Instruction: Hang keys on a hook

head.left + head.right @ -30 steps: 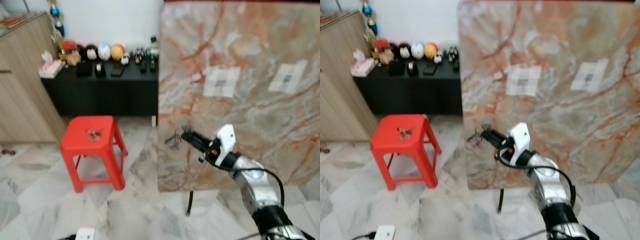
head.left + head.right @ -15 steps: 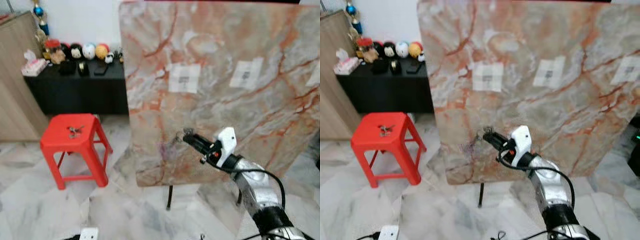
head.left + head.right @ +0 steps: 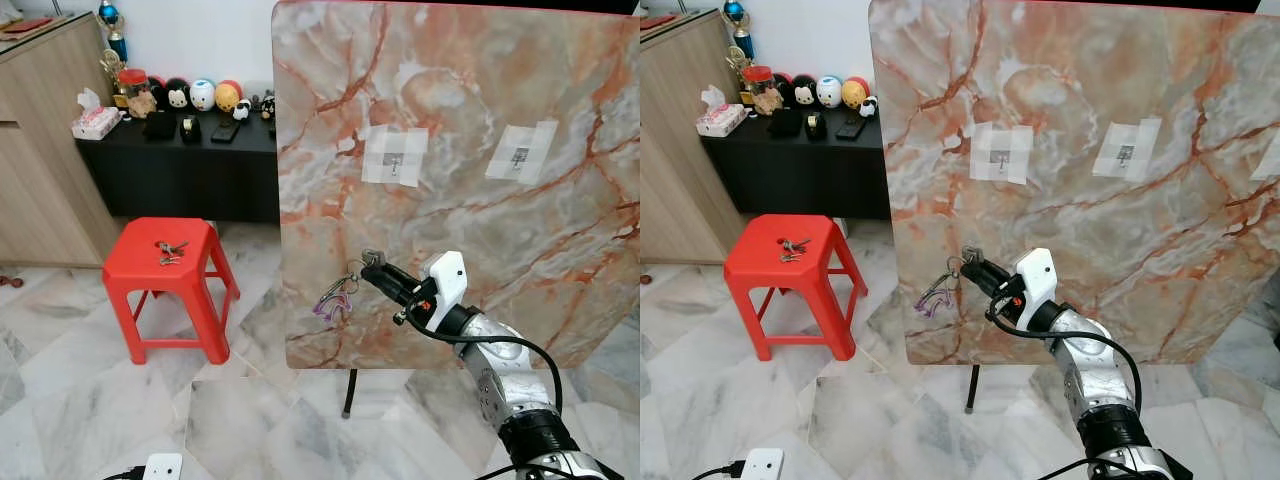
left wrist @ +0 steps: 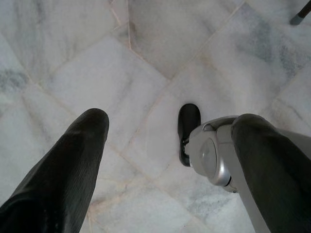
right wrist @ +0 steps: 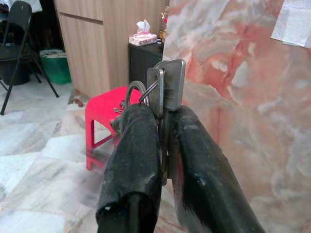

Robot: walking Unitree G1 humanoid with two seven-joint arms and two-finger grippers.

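marbled board [image 3: 470, 150] stands just beyond the right gripper [image 3: 372, 271], whose fingers pinch the keys [image 3: 338, 297]; their purple loop dangles below its tip. left gripper [image 4: 165, 160] hangs spread over floor tiles [image 4: 97, 73].

The keys [image 3: 338, 296], pinched in the right gripper [image 3: 372, 270], have stayed before the marble board's [image 3: 470, 200] face.

The right arm reaches forward, its right gripper [image 3: 372, 270] pinching the keys [image 5: 166, 92] flat between both black fingers [image 5: 132, 160]. The left gripper [image 4: 170, 145] hangs pointing down, fingers spread apart.
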